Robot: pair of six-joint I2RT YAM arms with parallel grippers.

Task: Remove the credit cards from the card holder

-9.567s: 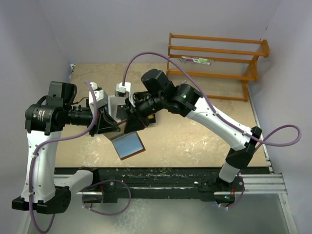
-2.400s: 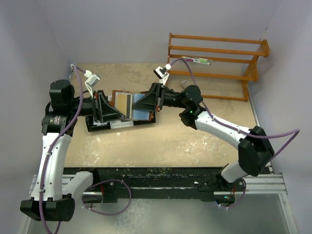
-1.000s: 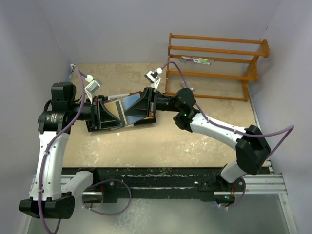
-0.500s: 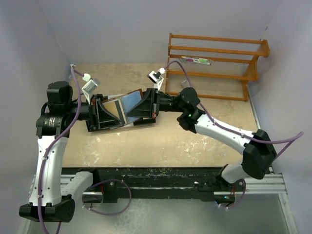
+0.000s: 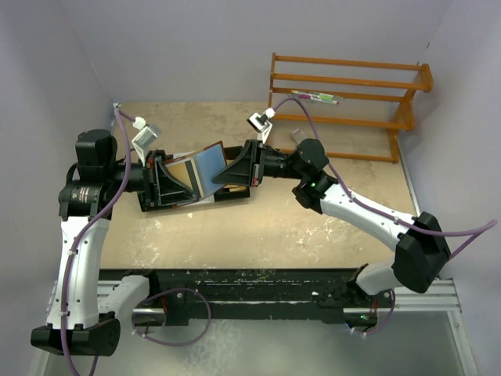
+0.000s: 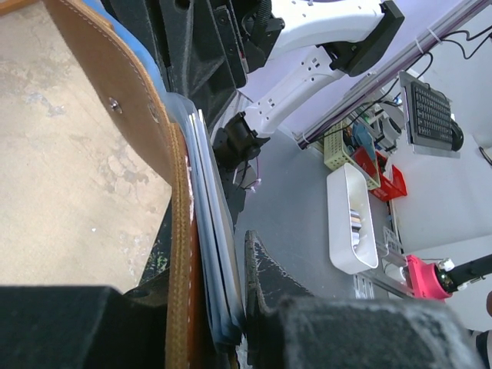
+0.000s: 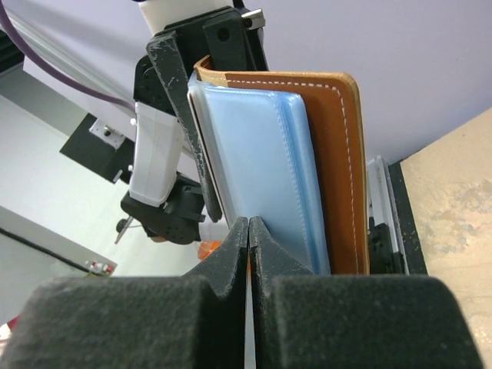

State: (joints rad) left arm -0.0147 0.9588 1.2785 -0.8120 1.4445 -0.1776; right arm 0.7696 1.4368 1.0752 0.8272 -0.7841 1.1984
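Grasping the card holder (image 7: 338, 154), the left claw (image 6: 215, 307) faces the right claw (image 7: 248, 231), which is clenched shut.

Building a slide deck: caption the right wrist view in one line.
Shut right gripper at the blue lining of a brown leather card holder clamped by the left gripper.

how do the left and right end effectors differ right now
Opening: the left end effector has its fingers apart, clamped across the card holder, brown leather and inner layers alike; the right end effector has its fingers pressed tight together.
Side: in the top view the left one comes at the holder from the left, the right one from the right.
Whether the right one pinches a card cannot be told.
Shared: both are black and meet at the holder.
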